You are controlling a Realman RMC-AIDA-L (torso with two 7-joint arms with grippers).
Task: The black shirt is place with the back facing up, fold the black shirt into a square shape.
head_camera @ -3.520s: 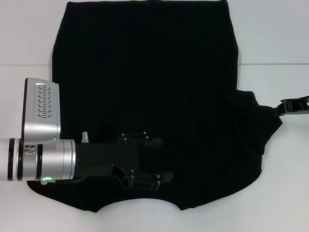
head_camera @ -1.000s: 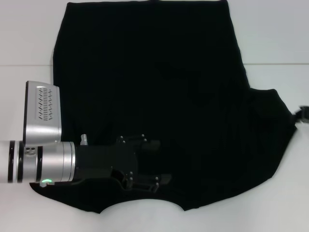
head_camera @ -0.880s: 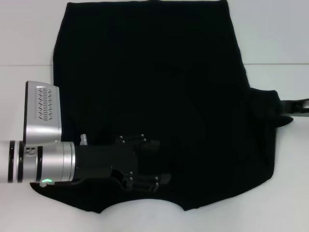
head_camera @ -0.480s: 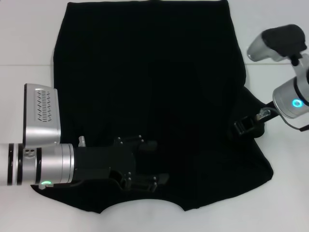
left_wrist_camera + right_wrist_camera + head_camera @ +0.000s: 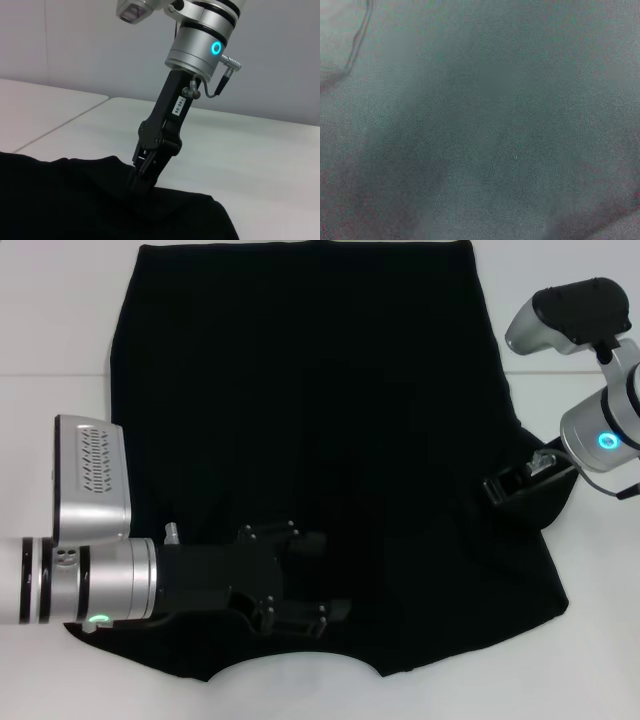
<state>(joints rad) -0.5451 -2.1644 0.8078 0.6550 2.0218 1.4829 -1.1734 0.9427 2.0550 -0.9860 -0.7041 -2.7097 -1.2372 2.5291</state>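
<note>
The shirt (image 5: 310,420) lay flat under both grippers: right gripper (image 5: 141,176) pinched its folded sleeve (left gripper (image 5: 315,580) spread open, empty).

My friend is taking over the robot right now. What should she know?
Left pincer: low over the black shirt near its lower middle; open, empty.
Right pincer: down on the shirt's right sleeve area, seemingly pinching a fold.
Shirt: spread on the white table, plain side up.
Done: right sleeve tucked onto the body.
Left: all other folds into a square.
</note>
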